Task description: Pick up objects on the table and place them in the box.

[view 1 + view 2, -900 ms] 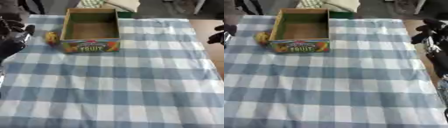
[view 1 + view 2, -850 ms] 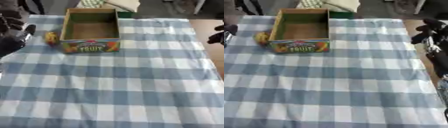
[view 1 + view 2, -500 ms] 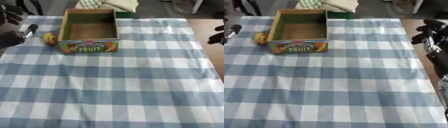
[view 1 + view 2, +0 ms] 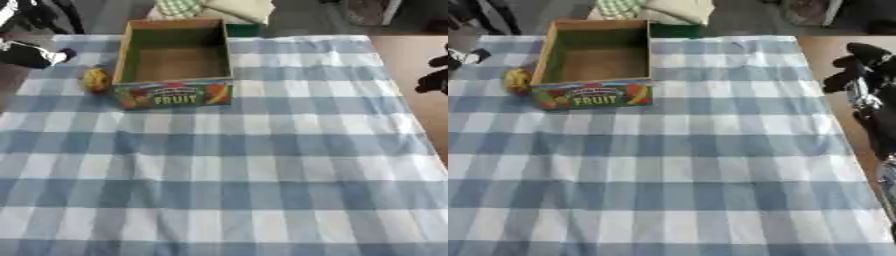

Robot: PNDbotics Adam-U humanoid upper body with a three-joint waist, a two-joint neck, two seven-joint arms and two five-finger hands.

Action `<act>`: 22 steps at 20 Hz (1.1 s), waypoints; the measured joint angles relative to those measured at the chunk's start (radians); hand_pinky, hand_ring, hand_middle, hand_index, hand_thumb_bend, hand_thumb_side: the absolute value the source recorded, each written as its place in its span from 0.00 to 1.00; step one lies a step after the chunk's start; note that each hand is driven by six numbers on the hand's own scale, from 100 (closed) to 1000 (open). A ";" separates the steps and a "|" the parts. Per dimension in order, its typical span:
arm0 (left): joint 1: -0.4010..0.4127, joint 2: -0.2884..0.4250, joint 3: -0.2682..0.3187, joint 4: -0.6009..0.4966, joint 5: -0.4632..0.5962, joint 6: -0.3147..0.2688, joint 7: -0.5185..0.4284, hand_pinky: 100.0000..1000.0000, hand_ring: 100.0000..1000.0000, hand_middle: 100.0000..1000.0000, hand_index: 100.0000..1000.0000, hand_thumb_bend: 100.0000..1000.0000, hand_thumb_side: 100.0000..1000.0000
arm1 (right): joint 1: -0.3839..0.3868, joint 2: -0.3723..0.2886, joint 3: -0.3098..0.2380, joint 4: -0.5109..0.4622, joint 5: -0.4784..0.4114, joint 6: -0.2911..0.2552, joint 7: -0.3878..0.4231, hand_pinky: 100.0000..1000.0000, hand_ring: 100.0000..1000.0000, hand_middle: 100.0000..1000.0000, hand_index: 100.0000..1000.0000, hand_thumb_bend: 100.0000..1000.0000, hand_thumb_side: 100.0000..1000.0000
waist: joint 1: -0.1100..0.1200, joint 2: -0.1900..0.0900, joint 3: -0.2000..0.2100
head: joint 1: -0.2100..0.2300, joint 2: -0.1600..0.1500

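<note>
We see a cardboard fruit box [image 4: 175, 65] standing upright near the far left corner of the bench [image 4: 262, 175], its open top toward us. Its inside walls are green, its floor is bare brown card, and nothing lies in it. The front panel carries a colourful label reading FRUIT.

Just beside the box's left wall, on the checked cloth [image 4: 693, 150], lies a small yellow object [image 4: 94, 80], roundish, with darker marks we cannot make out. It looks to be touching the box or very nearly so; we cannot tell which.

The blue-and-white cloth covers the bench to its near and left edges, and the whole near half is open room. Past the far edge sit folded pale fabrics [image 4: 229, 8].

Our left hand [image 4: 33, 52] shows at the far left edge of the bench, near the yellow object but apart from it; we cannot tell how its fingers stand. Our right hand [image 4: 857, 70] hangs off the right edge, its dark fingers partly spread and holding nothing.
</note>
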 measured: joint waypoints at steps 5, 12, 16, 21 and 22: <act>-0.083 -0.068 -0.001 0.200 -0.140 -0.032 -0.014 0.65 0.61 0.59 0.67 0.47 0.00 | 0.000 0.000 0.003 0.001 0.000 0.001 0.002 0.52 0.52 0.59 0.78 0.00 0.34 | 0.000 0.000 -0.011 | 0.004 0.004; -0.125 -0.138 0.030 0.364 -0.256 -0.035 0.042 0.64 0.60 0.60 0.67 0.46 0.00 | 0.000 0.000 0.004 0.006 0.000 0.002 0.006 0.52 0.52 0.59 0.78 0.00 0.34 | 0.000 0.004 -0.020 | 0.008 0.007; -0.126 -0.149 0.035 0.383 -0.264 -0.029 0.061 0.64 0.61 0.61 0.69 0.46 0.01 | 0.000 0.000 0.006 0.006 0.000 0.002 0.007 0.52 0.52 0.59 0.78 0.00 0.34 | 0.000 0.005 -0.021 | 0.009 0.007; -0.126 -0.156 0.034 0.383 -0.292 -0.002 0.074 0.62 0.57 0.59 0.68 0.46 0.00 | 0.000 0.000 0.008 0.006 0.000 0.001 0.007 0.52 0.52 0.59 0.78 0.00 0.34 | -0.001 0.005 -0.022 | 0.009 0.007; -0.126 -0.156 0.034 0.383 -0.302 0.004 0.073 0.61 0.55 0.57 0.67 0.45 0.00 | 0.000 0.000 0.009 0.006 0.000 0.001 0.007 0.52 0.52 0.58 0.78 0.00 0.34 | -0.001 0.005 -0.022 | 0.009 0.007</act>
